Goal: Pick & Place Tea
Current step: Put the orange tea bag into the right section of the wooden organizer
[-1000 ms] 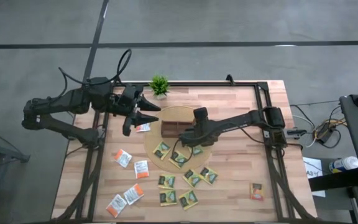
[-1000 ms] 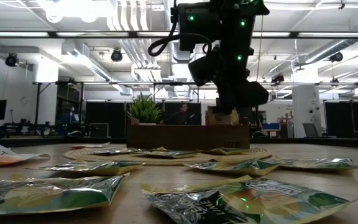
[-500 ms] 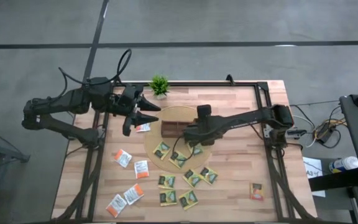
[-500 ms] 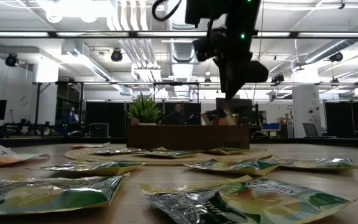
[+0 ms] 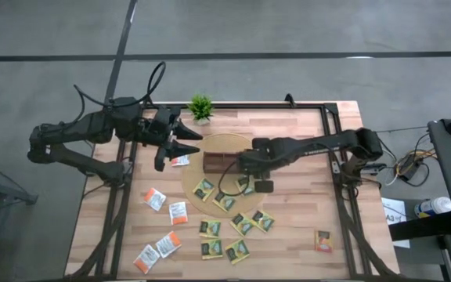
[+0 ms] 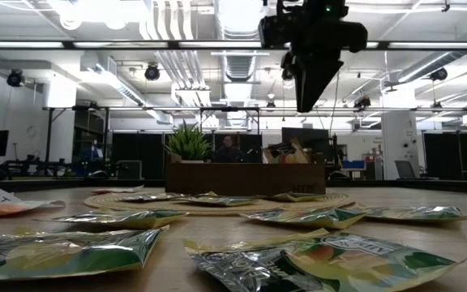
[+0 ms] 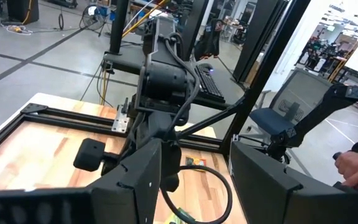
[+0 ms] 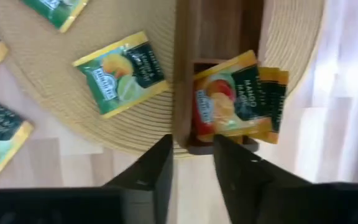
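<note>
A brown compartment tray (image 5: pixel 219 161) sits on a round woven mat (image 5: pixel 195 169). Orange-and-green tea sachets (image 8: pixel 232 99) stand in one tray compartment, sticking out above the rim (image 6: pixel 289 151). My right gripper (image 8: pixel 193 155) hangs above the tray's right end (image 5: pixel 243 163), pointing down, open by a narrow gap with nothing between its fingers (image 6: pixel 308 104). Several green-and-yellow sachets (image 5: pixel 225 201) lie flat on the mat and on the table near it. White-and-orange sachets (image 5: pixel 178 212) lie at the near left. My left gripper (image 5: pixel 197 143) waits open, raised over the table's left side.
A small potted plant (image 5: pixel 201 107) stands at the far edge, behind the tray (image 6: pixel 189 143). One sachet (image 5: pixel 322 240) lies alone at the near right, another (image 5: pixel 180 160) below my left gripper. Bare wood shows at the far right (image 5: pixel 304 129).
My right gripper has risen from the tray, drawn slightly toward the table's near edge and tipped steeper downward. The sachet it was at stays standing in the tray compartment, clear of the fingers.
</note>
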